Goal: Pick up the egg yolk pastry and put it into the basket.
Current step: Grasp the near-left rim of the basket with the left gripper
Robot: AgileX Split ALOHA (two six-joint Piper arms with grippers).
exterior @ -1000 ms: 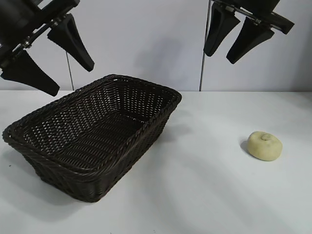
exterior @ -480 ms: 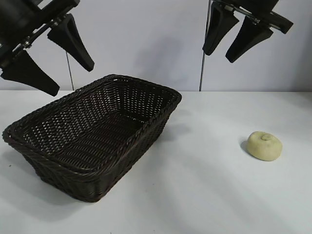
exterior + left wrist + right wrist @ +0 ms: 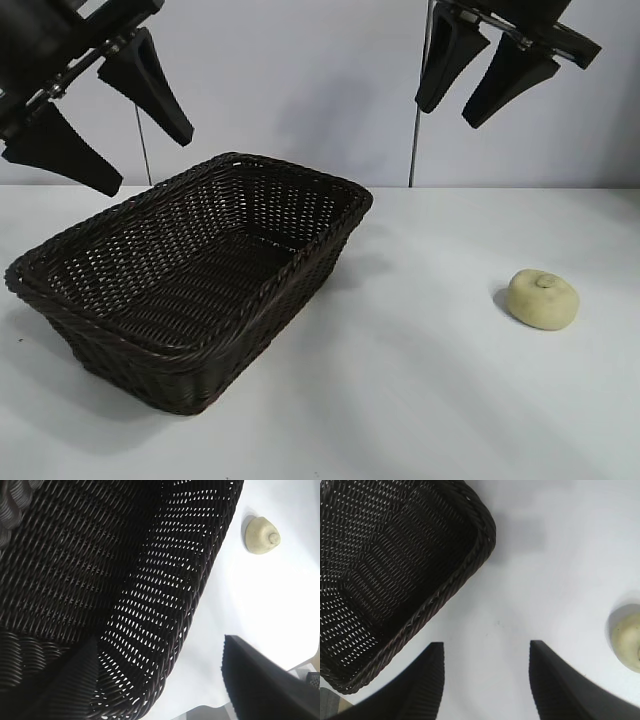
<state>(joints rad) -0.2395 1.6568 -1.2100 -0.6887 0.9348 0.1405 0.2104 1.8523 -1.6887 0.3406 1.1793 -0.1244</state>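
The egg yolk pastry (image 3: 543, 298) is a small pale cream bun with a nub on top, lying on the white table at the right; it also shows as the pastry (image 3: 261, 535) and the pastry (image 3: 629, 637). The dark brown wicker basket (image 3: 300, 262) stands empty at the left, seen too as the basket (image 3: 200, 590) and the basket (image 3: 445, 592). My right gripper (image 3: 450, 115) hangs open high above the table, up and left of the pastry, holding nothing. My left gripper (image 3: 150, 160) hangs open above the basket's left end, also holding nothing.
A white tabletop (image 3: 420, 400) spreads between the basket and the pastry. A pale wall with two thin vertical poles (image 3: 414, 150) stands behind.
The right gripper has shifted very slightly. The basket, the pastry and the left gripper have stayed where they were.
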